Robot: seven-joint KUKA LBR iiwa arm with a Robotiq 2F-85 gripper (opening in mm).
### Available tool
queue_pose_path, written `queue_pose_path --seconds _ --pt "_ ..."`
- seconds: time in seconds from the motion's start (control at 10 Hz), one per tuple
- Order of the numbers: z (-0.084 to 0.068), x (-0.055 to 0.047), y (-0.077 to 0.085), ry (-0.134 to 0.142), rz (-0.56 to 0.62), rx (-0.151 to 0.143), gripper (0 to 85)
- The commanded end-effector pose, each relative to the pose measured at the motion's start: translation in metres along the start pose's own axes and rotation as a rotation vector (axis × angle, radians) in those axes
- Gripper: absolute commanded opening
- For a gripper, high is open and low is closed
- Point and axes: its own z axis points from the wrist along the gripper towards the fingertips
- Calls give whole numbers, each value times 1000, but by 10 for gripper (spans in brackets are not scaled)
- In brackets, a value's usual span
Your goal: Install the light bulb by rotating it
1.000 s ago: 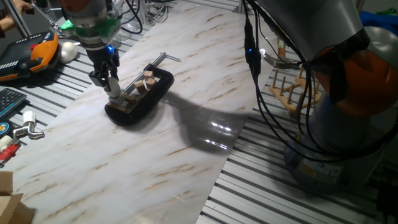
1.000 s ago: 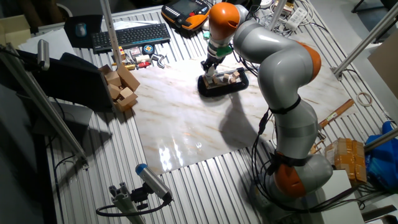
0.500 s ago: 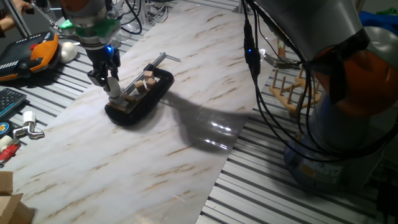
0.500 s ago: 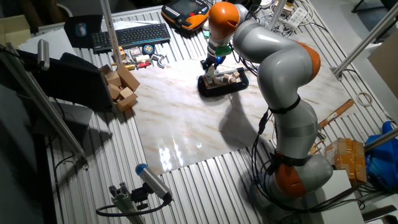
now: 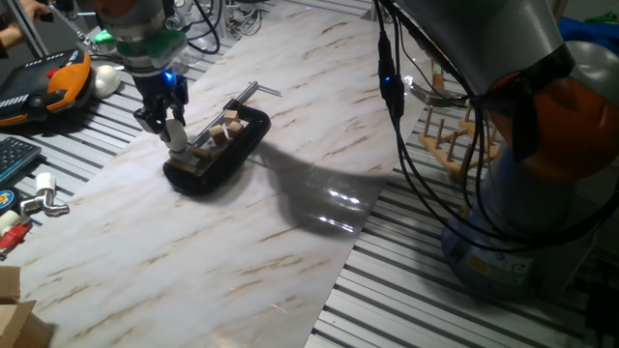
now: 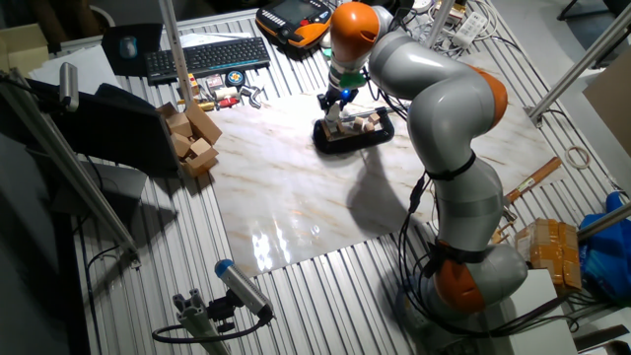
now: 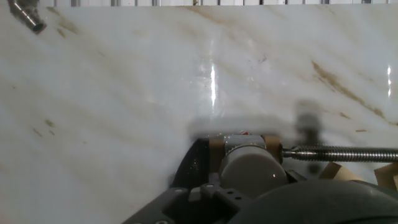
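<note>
The light bulb (image 5: 179,147) is a small white globe standing upright at the near end of a black tray (image 5: 244,150) on the marble board. My gripper (image 5: 168,130) comes down on it from above, its fingers shut on the bulb's top. In the hand view the light bulb (image 7: 252,167) fills the bottom centre, seated between two small wooden blocks (image 7: 215,149), with a threaded metal rod (image 7: 342,154) running off to the right. In the other fixed view the gripper (image 6: 335,105) sits over the left end of the tray (image 6: 357,141).
Several wooden blocks (image 5: 224,128) lie in the tray. An orange teach pendant (image 5: 60,82) and a white egg-shaped ball (image 5: 106,79) are behind the gripper. A keyboard (image 6: 207,56) and stacked wooden blocks (image 6: 192,136) lie left of the board, a wooden rack (image 5: 453,145) to its right.
The gripper has turned slightly about its own axis while staying on the bulb. The tray and blocks have not moved.
</note>
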Motion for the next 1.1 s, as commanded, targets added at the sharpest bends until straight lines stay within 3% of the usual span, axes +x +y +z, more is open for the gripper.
queue_pose_path --seconds 0.0,1.0 --pt "0 0 0 -2 18 0 0" --pt "2 0 -1 5 158 -8 0"
